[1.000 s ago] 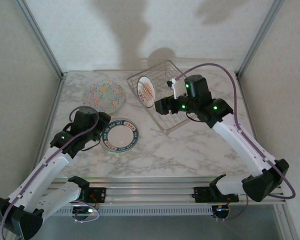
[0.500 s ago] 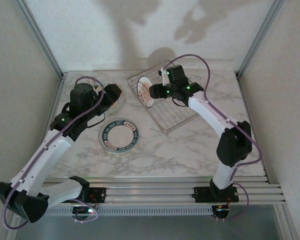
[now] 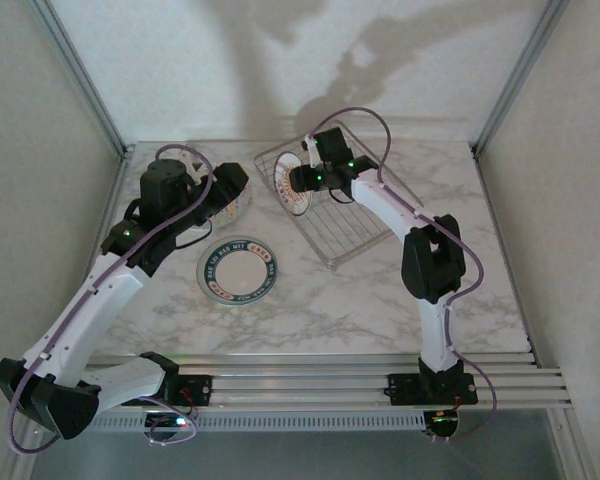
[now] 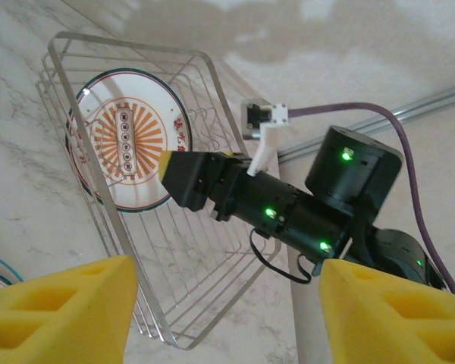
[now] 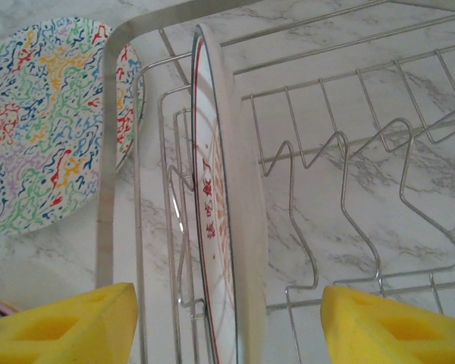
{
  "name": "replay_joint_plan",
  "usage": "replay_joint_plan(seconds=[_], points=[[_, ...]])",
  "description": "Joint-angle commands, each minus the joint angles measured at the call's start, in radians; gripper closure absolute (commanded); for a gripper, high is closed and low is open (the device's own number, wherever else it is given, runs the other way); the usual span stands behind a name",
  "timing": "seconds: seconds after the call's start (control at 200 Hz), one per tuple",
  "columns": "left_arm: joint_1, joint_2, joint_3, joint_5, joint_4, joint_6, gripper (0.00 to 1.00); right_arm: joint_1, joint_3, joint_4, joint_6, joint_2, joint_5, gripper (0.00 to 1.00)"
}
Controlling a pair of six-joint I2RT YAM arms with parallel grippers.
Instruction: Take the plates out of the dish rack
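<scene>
The left arm (image 3: 95, 305) is raised from the near left corner and bent forward. The left gripper (image 3: 228, 185) is held over the speckled plate (image 5: 45, 121), which lies flat at the far left of the table (image 3: 380, 300). Its fingers (image 4: 61, 311) are spread wide with nothing between them and are pointed toward the rack (image 3: 332, 215). The ringed plate (image 3: 238, 270) is laid flat nearer the bases, apart from the speckled one, with bare marble around it.

The rack is set askew at the far middle. The sunburst plate (image 4: 125, 144) is stood on edge among the tines at the rack's left end, close to the rack's wire rim. The rest of the rack is seen bare.

The right arm (image 3: 430, 265) is raised from the near right, folded at the elbow and stretched leftward over the rack. The right gripper (image 3: 298, 181) is brought to the sunburst plate. Its fingers (image 5: 398, 326) are parted widely, and the plate's rim is seen between them, not clamped. Open marble is left right of the rack and in front of it, bounded by the side post (image 3: 520, 75).
</scene>
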Motion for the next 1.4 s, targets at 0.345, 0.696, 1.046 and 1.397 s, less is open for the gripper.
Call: replay_joint_plan(seconds=[0.345, 0.696, 1.046, 1.397], points=[[-0.003, -0.014, 0.012, 0.064, 0.054, 0.023, 0.36, -0.007, 0.121, -0.007, -0.018, 0.129, -0.003, 0.63], [-0.002, 0.003, 0.02, 0.07, 0.047, 0.031, 0.35, -0.003, 0.18, -0.017, -0.016, 0.167, -0.008, 0.82], [0.004, 0.012, 0.016, 0.068, 0.05, 0.029, 0.36, 0.024, 0.205, -0.029, -0.044, 0.124, 0.124, 1.0], [0.004, 0.008, 0.002, 0.076, 0.073, 0.018, 0.36, 0.033, 0.197, -0.027, -0.046, -0.002, 0.235, 1.0]])
